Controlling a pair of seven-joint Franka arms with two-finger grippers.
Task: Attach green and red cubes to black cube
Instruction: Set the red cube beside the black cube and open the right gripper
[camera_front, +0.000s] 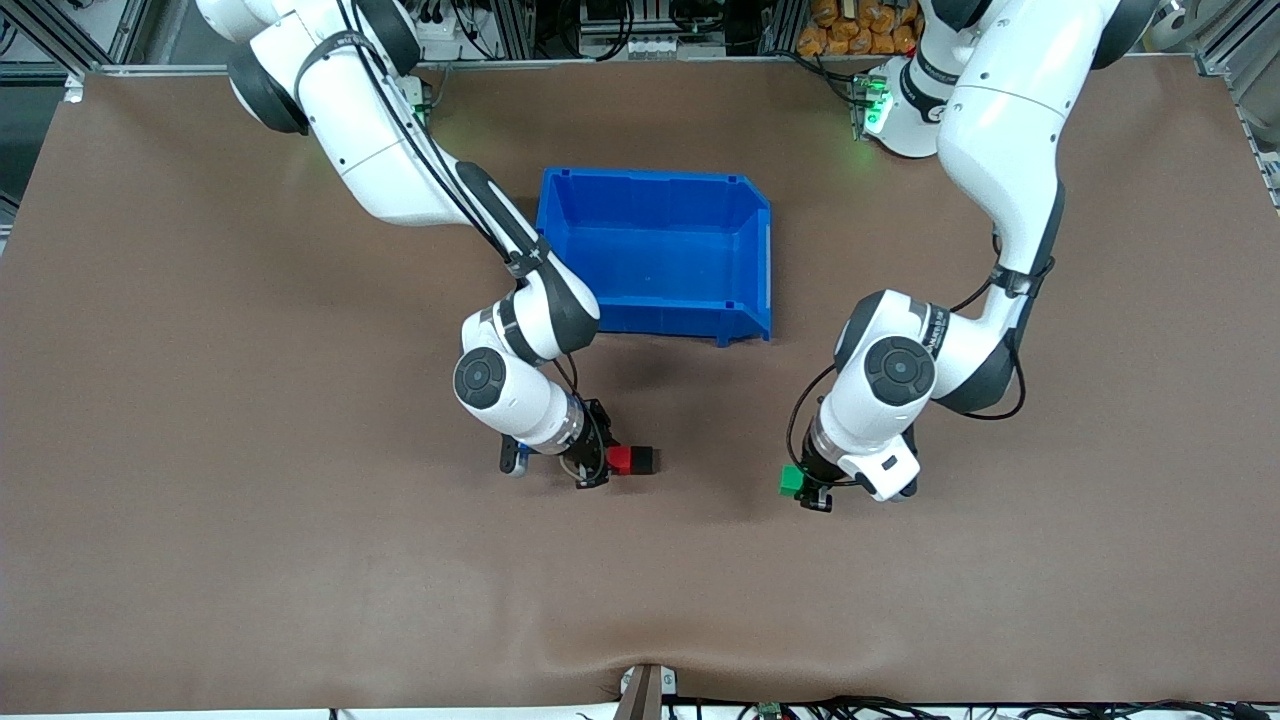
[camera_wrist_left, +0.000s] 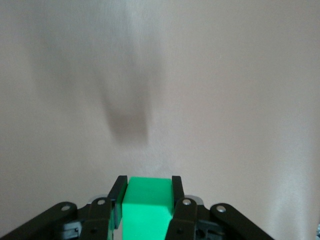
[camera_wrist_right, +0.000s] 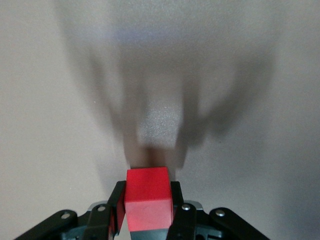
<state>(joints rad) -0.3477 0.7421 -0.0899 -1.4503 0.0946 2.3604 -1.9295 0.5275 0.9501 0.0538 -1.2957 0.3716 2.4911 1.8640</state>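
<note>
Progress partial: right pincer (camera_front: 607, 462) pinches the small red cube (camera_front: 619, 459) touching the matte black cube (camera_front: 641, 460) above the brown desk (camera_front: 200, 400), while left pincer (camera_front: 806, 490) pinches the green cube (camera_front: 791, 480), well apart, unattached.

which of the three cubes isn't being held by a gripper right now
The black cube. It sits against the red cube, which the right gripper holds, while the left gripper holds the green cube well apart from the other two.
</note>
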